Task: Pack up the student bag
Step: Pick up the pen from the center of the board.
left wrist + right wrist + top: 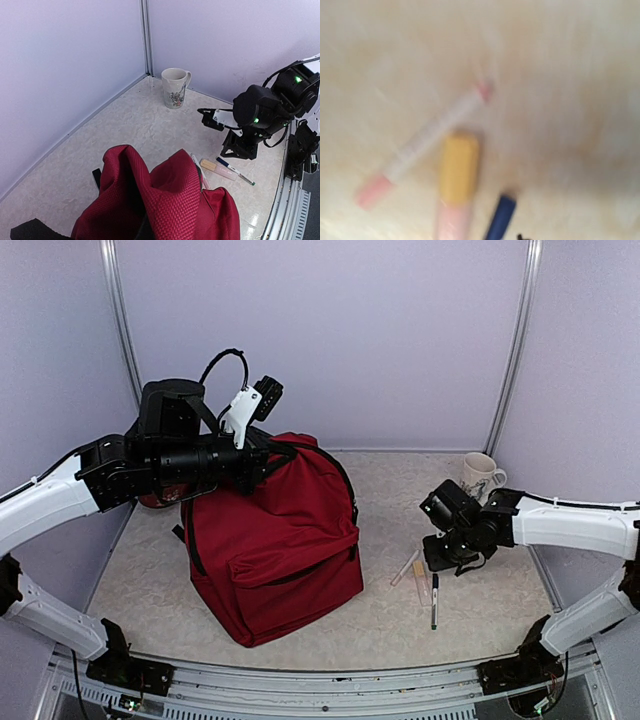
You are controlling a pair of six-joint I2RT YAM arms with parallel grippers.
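Student bag (275,560) standing left of worktop (420,500) centre, top pinched by closed left gripper (266,464), likely to keep mouth up. Right gripper (440,558) poised over pens (434,602) near right edge; opening width unclear.

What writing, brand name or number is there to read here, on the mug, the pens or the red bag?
No text can be read.
On the mug: a dark printed design, too small to make out any letters.
On the pens: blurred up close, no lettering shows.
On the student bag: no label or logo in view.
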